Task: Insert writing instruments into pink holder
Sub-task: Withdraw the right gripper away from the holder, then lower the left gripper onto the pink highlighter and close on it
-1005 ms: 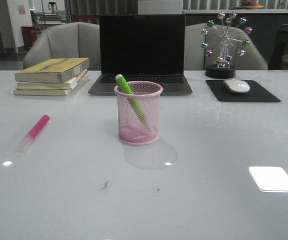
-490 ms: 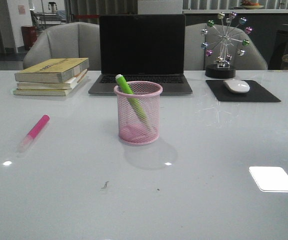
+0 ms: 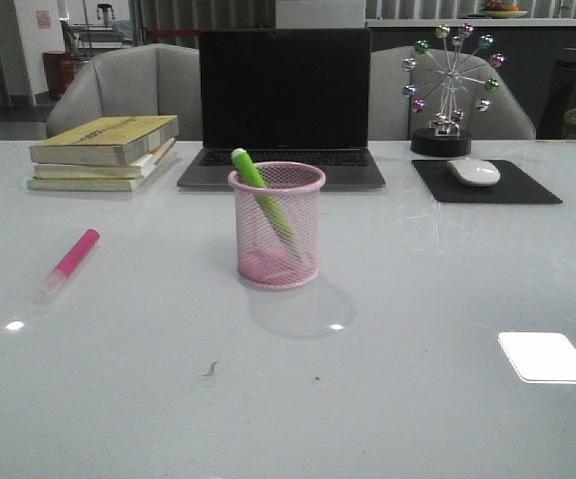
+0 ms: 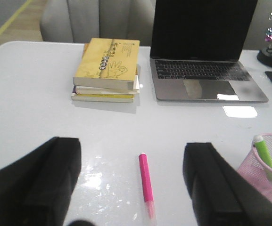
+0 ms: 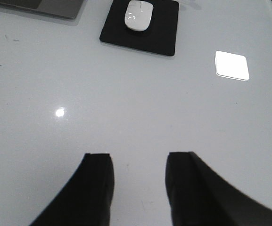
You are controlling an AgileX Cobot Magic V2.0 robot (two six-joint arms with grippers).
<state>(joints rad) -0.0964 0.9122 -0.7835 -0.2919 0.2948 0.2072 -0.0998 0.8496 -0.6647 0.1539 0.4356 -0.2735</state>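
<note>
The pink holder (image 3: 277,226) stands upright at the table's centre, and the lime green marker (image 3: 258,190) leans inside it, its top poking over the rim. On the table to the left lies the hot pink marker (image 3: 69,261), pale cap toward the front. In the left wrist view my left gripper (image 4: 133,146) is open above the table, the pink marker (image 4: 146,181) lying between its wide-spread fingers without touching them; the holder (image 4: 267,167) shows at the edge. My right gripper (image 5: 138,157) is open over bare table with nothing between its fingers. Neither gripper appears in the front view.
A stack of books (image 3: 106,150) sits at the back left, an open laptop (image 3: 283,105) behind the holder. At the back right are a black mouse pad (image 3: 484,182) with a white mouse (image 3: 473,172) and a ferris-wheel ornament (image 3: 452,90).
</note>
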